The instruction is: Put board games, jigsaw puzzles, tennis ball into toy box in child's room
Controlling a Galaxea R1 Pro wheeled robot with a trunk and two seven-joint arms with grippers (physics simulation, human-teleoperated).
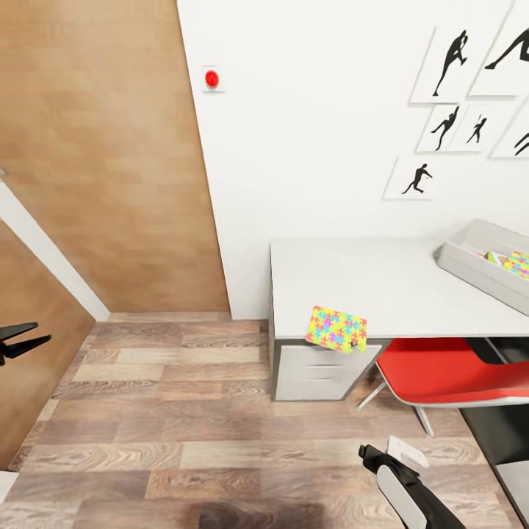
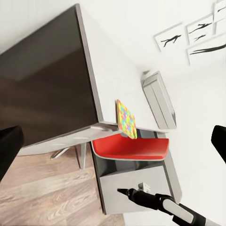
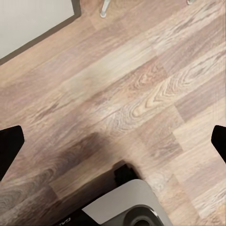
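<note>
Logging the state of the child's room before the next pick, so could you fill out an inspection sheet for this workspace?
Surface: pale grey table, mostly bare.
Job's things: one jigsaw puzzle overhanging the table's front edge; toy box at the far right, with a multicoloured puzzle inside.
Clutter: nothing seen.
Grippers: left gripper open, holding nothing, over the floor; right gripper open, pointed at the floor.
Cables: nothing seen.
Surroundings: red chair tucked under the table, wood-plank floor, silhouette prints and a red button on the white wall.
</note>
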